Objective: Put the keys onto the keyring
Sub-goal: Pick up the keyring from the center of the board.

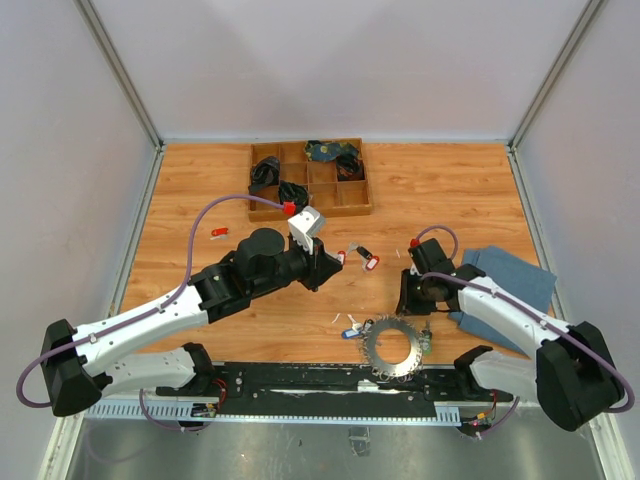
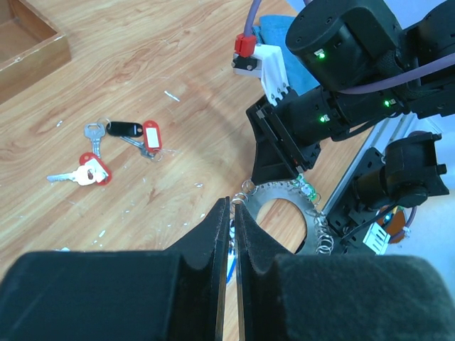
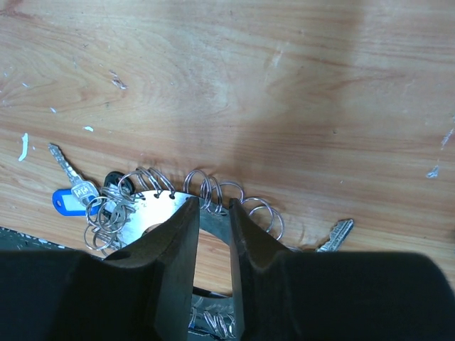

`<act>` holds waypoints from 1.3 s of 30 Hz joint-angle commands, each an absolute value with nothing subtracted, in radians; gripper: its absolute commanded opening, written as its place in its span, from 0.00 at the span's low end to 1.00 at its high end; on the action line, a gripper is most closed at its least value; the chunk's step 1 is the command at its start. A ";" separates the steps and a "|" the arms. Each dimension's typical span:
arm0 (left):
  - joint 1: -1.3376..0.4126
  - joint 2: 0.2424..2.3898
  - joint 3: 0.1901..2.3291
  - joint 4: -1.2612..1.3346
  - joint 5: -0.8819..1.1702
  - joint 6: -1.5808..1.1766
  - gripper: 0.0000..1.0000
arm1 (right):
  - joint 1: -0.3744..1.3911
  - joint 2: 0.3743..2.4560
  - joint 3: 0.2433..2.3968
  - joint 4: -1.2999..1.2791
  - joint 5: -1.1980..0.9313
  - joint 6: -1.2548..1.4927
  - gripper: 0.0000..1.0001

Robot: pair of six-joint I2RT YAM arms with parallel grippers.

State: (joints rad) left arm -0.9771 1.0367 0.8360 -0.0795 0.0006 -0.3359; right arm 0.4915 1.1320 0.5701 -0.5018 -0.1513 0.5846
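Bright, even light; soft shadows; left gripper blurred up close.

Lost the near half of the keyring behind the right gripper in its wrist view; could not judge its grip. Saw the wooden tray cut off by the left wrist picture's corner, its dark contents too small from above to name.
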 commanded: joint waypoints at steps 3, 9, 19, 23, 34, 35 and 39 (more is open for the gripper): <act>-0.967 1.025 0.833 -0.071 -0.002 -0.321 0.12 | 0.465 1.175 0.552 -0.469 -0.192 0.585 0.23; -0.966 1.023 0.832 -0.076 -0.006 -0.319 0.12 | 0.459 1.201 0.542 -0.448 -0.222 0.585 0.18; -0.966 1.017 0.836 -0.079 -0.012 -0.318 0.12 | 0.456 1.173 0.541 -0.402 -0.254 0.575 0.03; -0.966 1.006 0.839 -0.086 -0.024 -0.309 0.11 | 0.457 1.074 0.533 -0.328 -0.295 0.488 0.01; -0.965 0.917 0.827 -0.053 0.004 -0.232 0.10 | 0.517 0.685 0.512 -0.091 -0.359 0.226 0.00; -0.965 0.904 0.825 -0.045 0.013 -0.222 0.11 | 0.529 0.667 0.516 -0.072 -0.368 0.203 0.00; -0.964 0.865 0.828 -0.019 0.074 -0.177 0.13 | 0.583 0.631 0.543 -0.013 -0.456 0.112 0.00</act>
State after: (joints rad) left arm -0.9752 0.9085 0.8349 -0.0868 0.0063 -0.2413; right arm 0.5343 0.6632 0.5217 -0.1368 -0.3550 0.2501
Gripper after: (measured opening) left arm 0.121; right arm 0.012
